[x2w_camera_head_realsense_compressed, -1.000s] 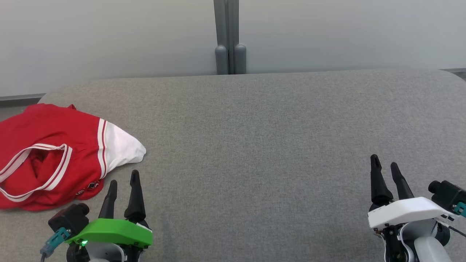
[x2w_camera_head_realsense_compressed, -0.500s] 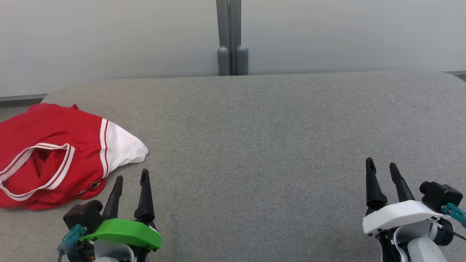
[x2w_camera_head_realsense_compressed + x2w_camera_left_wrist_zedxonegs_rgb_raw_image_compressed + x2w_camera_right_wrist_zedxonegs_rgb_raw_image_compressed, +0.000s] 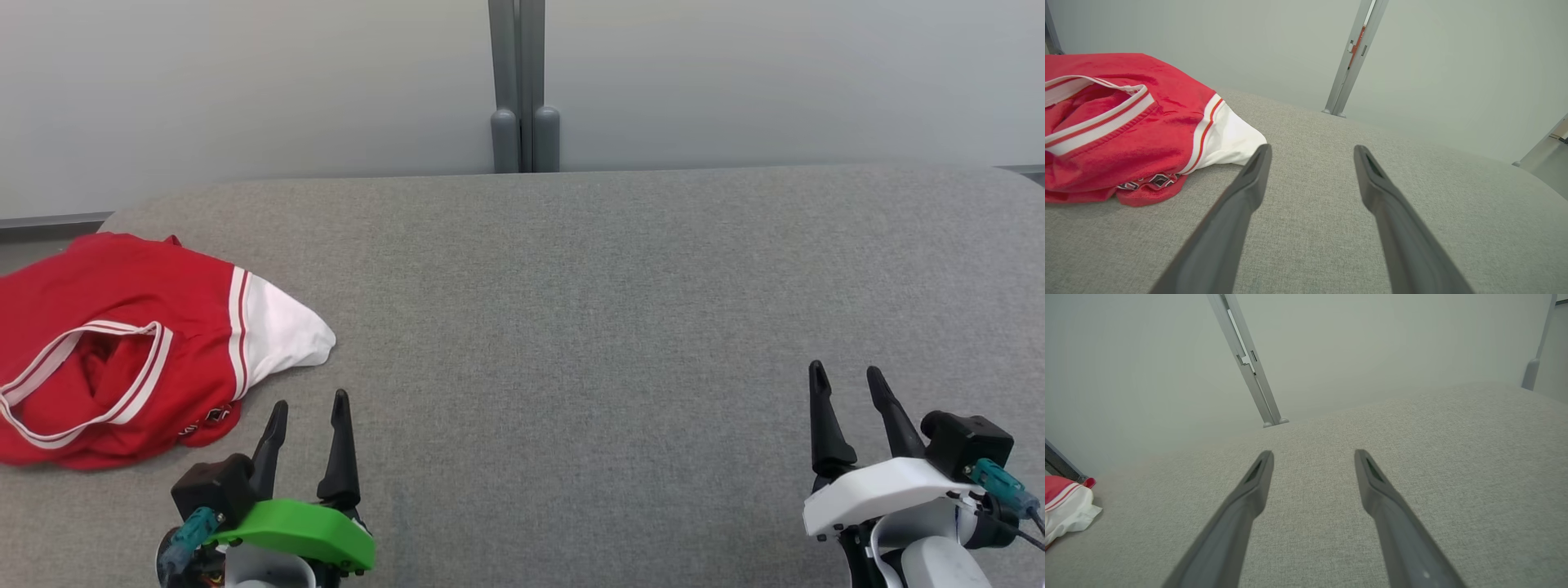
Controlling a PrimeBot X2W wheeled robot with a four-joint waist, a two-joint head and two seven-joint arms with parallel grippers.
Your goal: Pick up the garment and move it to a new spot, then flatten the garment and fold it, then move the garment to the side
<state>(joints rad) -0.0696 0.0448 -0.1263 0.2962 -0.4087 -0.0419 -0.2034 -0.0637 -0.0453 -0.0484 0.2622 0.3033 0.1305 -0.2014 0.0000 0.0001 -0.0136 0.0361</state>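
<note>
garment (image 3: 122, 343): red, white panel, striped trim; crumpled at far left of table (image 3: 571, 310)
left gripper (image 3: 311, 400): fingers wide, holding nothing; just right of garment's near corner, not touching
table: grey fabric top, rounded far corners
post (image 3: 524, 82): grey, behind table's middle
right gripper (image 3: 845, 369): fingers wide, holding nothing; near right, well apart from garment
</note>
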